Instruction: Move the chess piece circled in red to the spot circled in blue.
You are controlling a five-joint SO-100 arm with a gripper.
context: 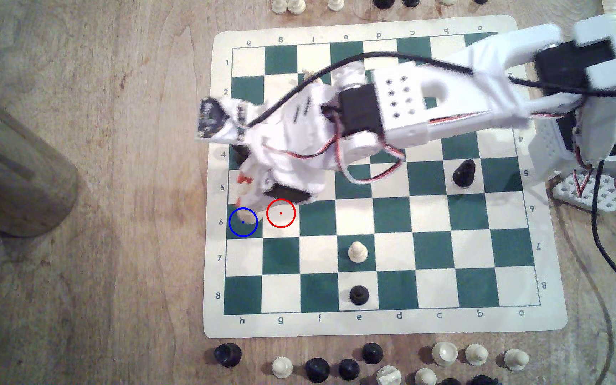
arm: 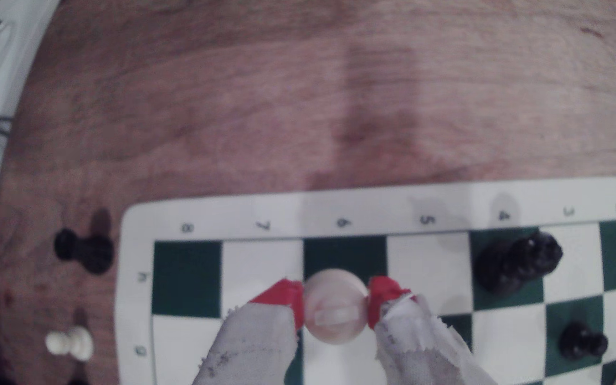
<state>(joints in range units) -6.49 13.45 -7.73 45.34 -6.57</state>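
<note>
In the exterior view my arm reaches across the chessboard (context: 384, 325) toward that view's left, and my pincer (context: 244, 198) hangs over the h-file edge just above the spot (context: 243, 222), the dark green square with the blue ring. A cream patch of the chess piece (context: 250, 219) shows inside that ring under my fingers. The red ring (context: 281, 213) beside it marks a bare white square. A cream pawn (context: 357, 252) stands on the e-file, with a black pawn (context: 358, 295) a row nearer the board's edge.

In the wrist view my pincer (arm: 335, 307) pinches the chess piece (arm: 335, 311) between its red fingertips (arm: 287, 300), one pressed to each side. The piece sits at the border of the dark square in row 6 (arm: 343, 257) and the white square next to it; I cannot tell whether its base touches the board. A black piece (arm: 517, 261) stands on the row 4 square near the worktop (arm: 299, 92) edge.
</note>
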